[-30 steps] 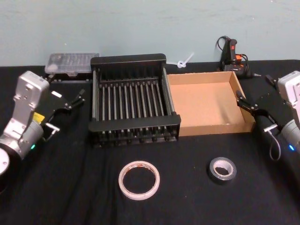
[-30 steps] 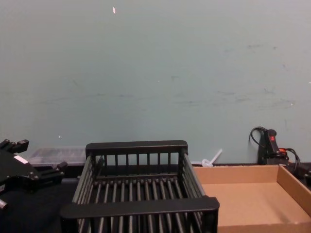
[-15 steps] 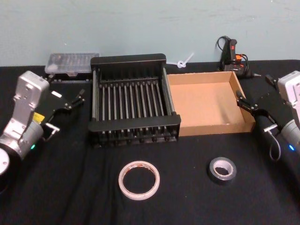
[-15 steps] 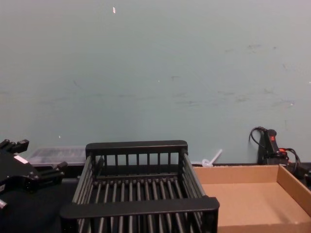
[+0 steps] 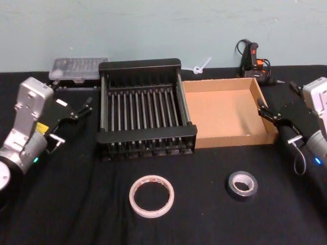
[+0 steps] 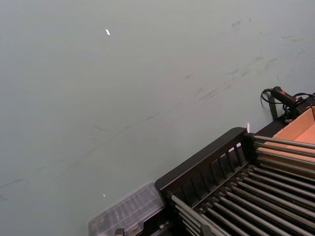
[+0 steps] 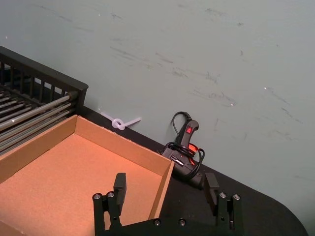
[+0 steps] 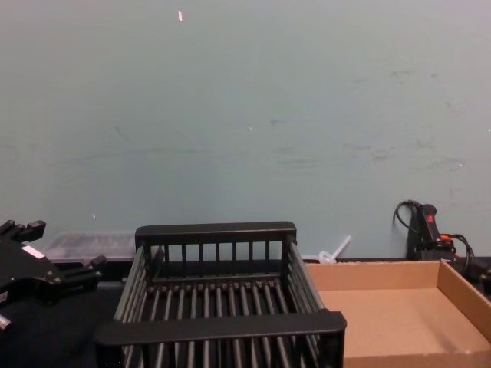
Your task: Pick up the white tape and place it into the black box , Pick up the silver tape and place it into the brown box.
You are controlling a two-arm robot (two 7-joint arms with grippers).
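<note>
The white tape [image 5: 151, 196] lies flat on the black cloth near the front, in front of the black box [image 5: 147, 135]. To its right rests the smaller silver tape [image 5: 242, 185], in front of the brown box [image 5: 220, 113]. Both boxes sit side by side mid-table with nothing in them. My left gripper [image 5: 74, 95] hovers open left of the black box, also visible in the chest view as the left gripper [image 8: 61, 245]. My right gripper [image 5: 276, 96] hangs open beside the brown box's right wall [image 7: 162, 189], and its fingers hold nothing.
A clear plastic case [image 5: 78, 67] sits left of the black box at the back left. A black glue gun [image 5: 253, 58] with its cord lies at the back right, and a white zip tie [image 5: 201, 67] is against the wall. A teal wall closes off the table's far side.
</note>
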